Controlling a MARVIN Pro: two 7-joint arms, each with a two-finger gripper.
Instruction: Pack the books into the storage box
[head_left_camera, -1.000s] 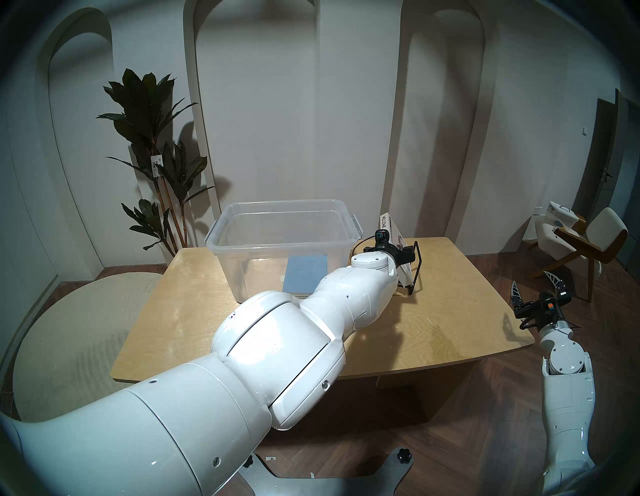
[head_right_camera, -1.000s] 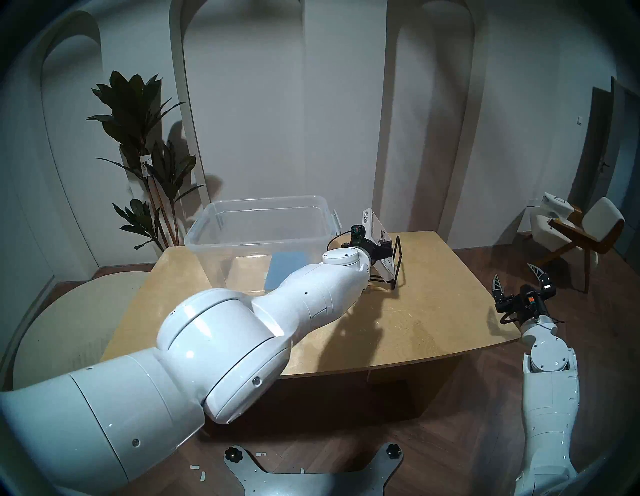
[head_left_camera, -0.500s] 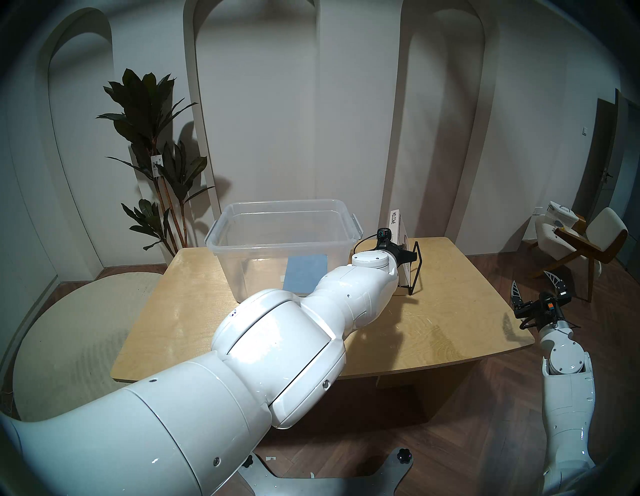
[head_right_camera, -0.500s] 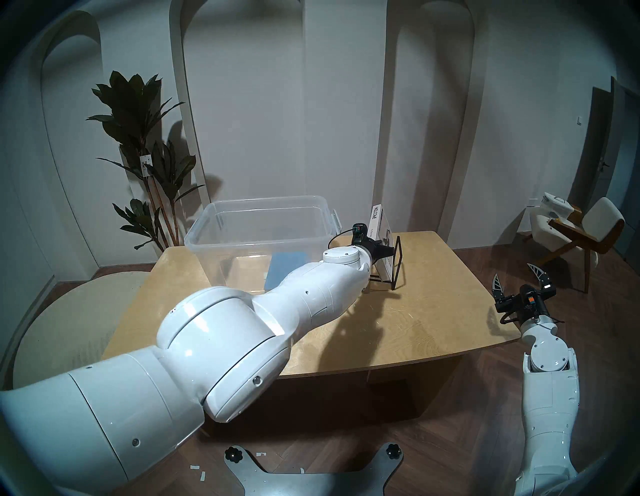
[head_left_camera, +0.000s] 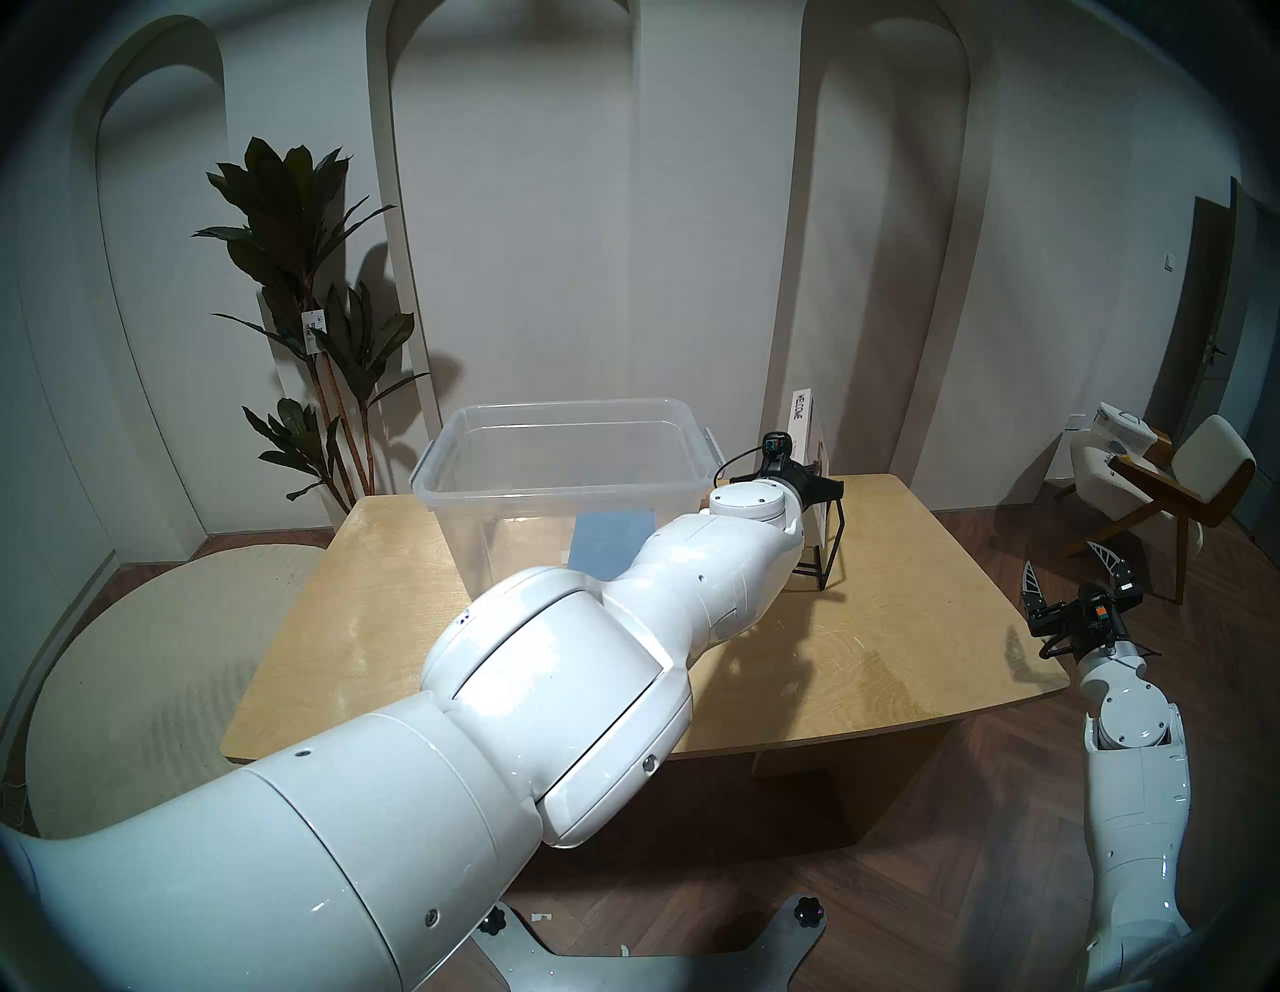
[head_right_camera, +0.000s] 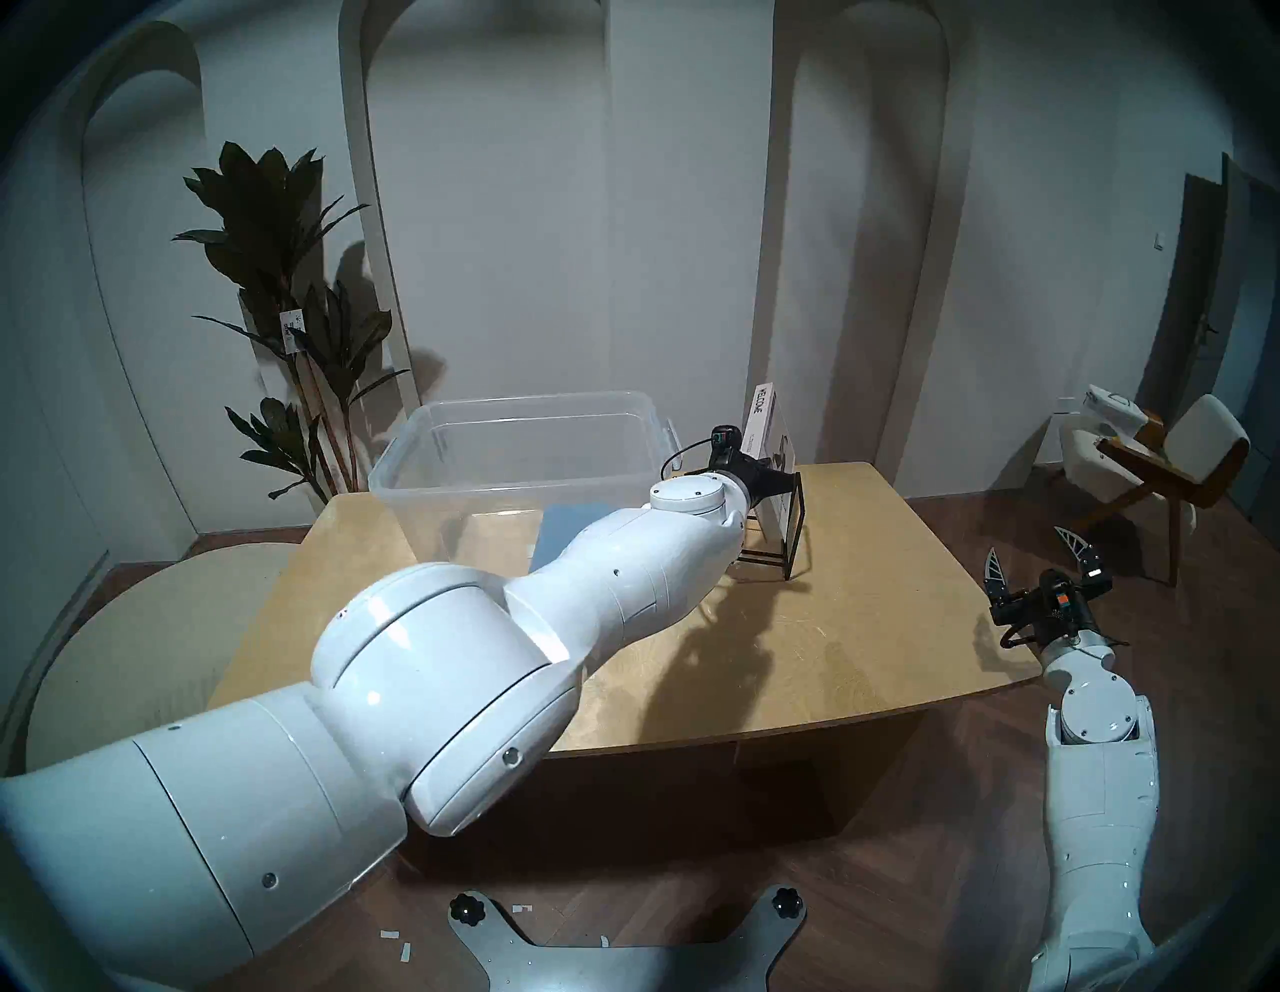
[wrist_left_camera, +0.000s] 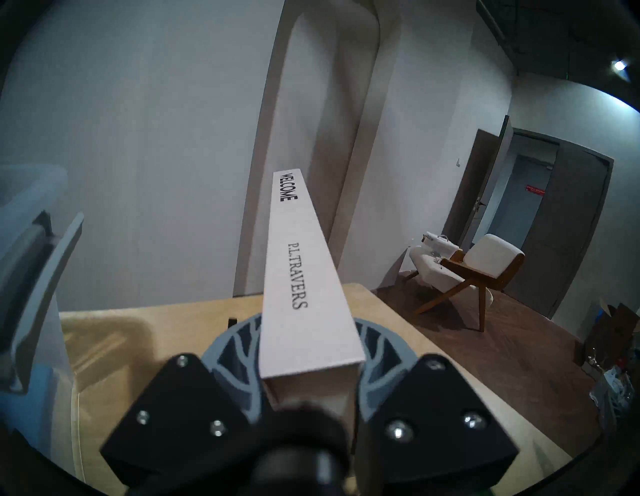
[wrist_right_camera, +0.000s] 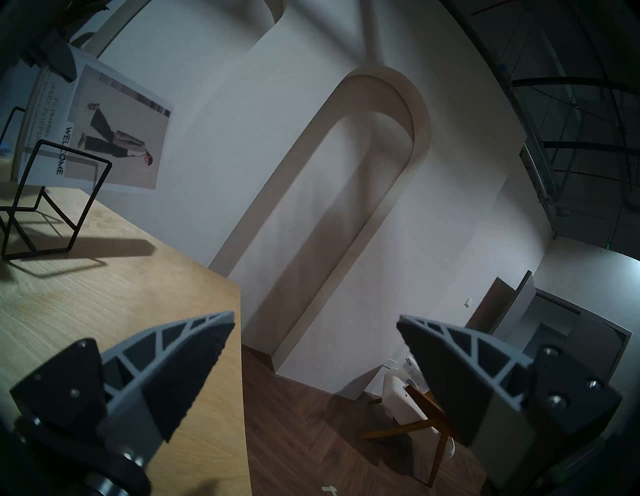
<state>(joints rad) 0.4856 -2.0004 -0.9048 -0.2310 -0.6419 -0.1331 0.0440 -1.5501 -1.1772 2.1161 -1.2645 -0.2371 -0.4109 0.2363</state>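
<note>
My left gripper (head_left_camera: 821, 488) is shut on the lower spine end of the white "WELCOME" book (head_left_camera: 803, 419) and holds it nearly upright, raised but with its lower part still within the black wire rack (head_left_camera: 831, 547). In the left wrist view the fingers (wrist_left_camera: 235, 346) press both sides of the book (wrist_left_camera: 298, 277). The blue book (head_left_camera: 609, 544) lies flat in the clear storage box (head_left_camera: 554, 485), left of the rack. My right gripper (head_left_camera: 1058, 554) is open and empty, off the table's right edge. From the right wrist view the book's cover (wrist_right_camera: 114, 131) shows behind the rack's frame (wrist_right_camera: 52, 201).
The wooden table (head_left_camera: 866, 658) carries the box and rack. My left arm (head_left_camera: 554, 693) stretches across its middle. A chair (head_left_camera: 1163, 492) stands at the far right, a potted plant (head_left_camera: 305, 291) behind the table's left corner, a round rug (head_left_camera: 138, 658) on the floor.
My left gripper has risen and shifted right with the white book, which went from leaning left in the rack to nearly upright and higher. The right arm has not moved.
</note>
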